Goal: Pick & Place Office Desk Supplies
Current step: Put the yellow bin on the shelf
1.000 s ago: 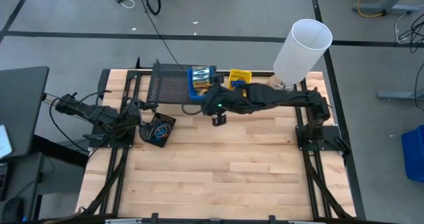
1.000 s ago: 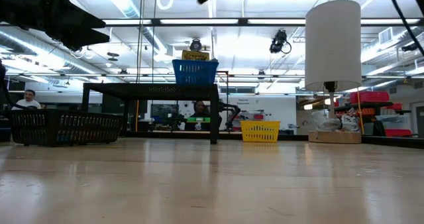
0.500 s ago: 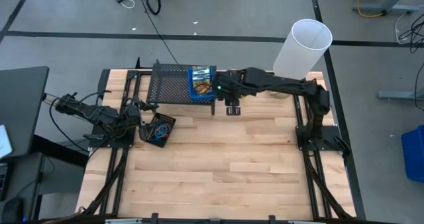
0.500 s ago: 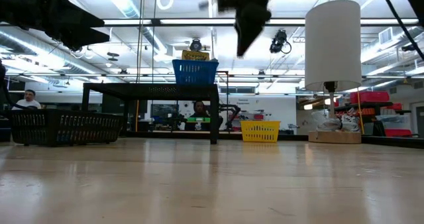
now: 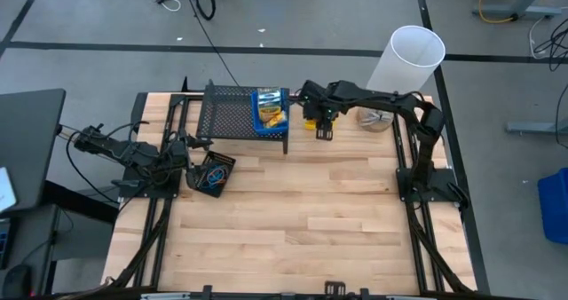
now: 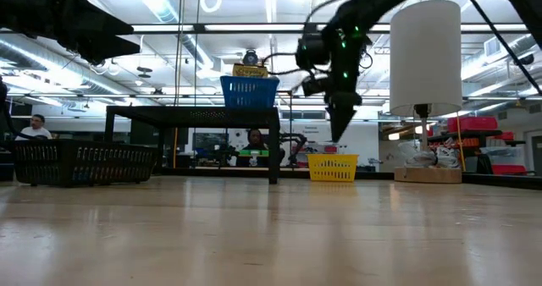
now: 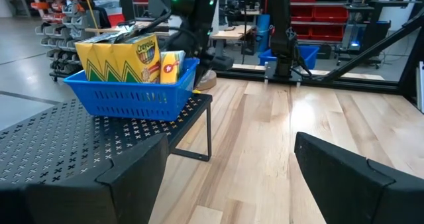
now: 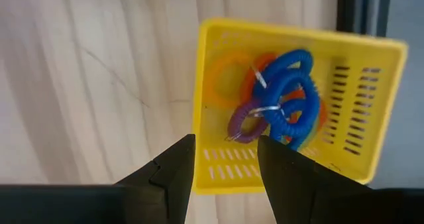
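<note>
Beside white cylinder (image 5: 404,65): wire rack (image 5: 232,112) carrying blue bin (image 5: 269,110) of crayon boxes (image 7: 126,54); right gripper (image 5: 325,130), fingers parted, empty, above yellow bin (image 8: 291,105) of loops (image 8: 281,95). Farthest off: left gripper (image 5: 184,146), wide, empty.

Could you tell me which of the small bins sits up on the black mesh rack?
The blue bin with the crayon boxes; the yellow bin and black bin both rest directly on the table.
</note>
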Robot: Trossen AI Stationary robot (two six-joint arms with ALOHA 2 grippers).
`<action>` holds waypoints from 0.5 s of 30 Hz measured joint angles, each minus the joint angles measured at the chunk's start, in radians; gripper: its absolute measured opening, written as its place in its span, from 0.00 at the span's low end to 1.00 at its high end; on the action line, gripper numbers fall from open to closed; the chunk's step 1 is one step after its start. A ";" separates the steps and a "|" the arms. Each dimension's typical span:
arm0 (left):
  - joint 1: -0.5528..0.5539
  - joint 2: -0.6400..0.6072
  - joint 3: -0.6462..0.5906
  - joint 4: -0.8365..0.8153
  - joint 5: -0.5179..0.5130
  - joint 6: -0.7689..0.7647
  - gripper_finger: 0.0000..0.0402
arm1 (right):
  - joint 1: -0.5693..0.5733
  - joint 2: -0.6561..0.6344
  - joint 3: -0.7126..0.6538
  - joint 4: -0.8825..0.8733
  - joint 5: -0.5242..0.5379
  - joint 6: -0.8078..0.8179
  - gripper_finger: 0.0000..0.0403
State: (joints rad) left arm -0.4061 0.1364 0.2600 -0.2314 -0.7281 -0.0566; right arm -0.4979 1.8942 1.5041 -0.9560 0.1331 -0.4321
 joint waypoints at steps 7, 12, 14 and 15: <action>0.000 0.000 0.000 0.000 0.000 0.000 0.83 | -0.038 0.000 -0.104 0.104 -0.058 -0.035 0.43; 0.000 0.000 0.000 0.000 0.000 0.000 0.83 | -0.039 0.000 -0.165 0.180 -0.055 -0.040 0.43; 0.000 0.000 0.000 0.000 0.000 -0.005 0.83 | -0.042 0.000 -0.184 0.205 -0.054 -0.045 0.43; 0.000 0.000 0.000 0.000 0.000 -0.006 0.83 | -0.045 0.000 -0.198 0.224 -0.053 -0.046 0.43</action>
State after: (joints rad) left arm -0.4061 0.1364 0.2600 -0.2317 -0.7284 -0.0627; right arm -0.5426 1.8942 1.3057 -0.7324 0.0799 -0.4782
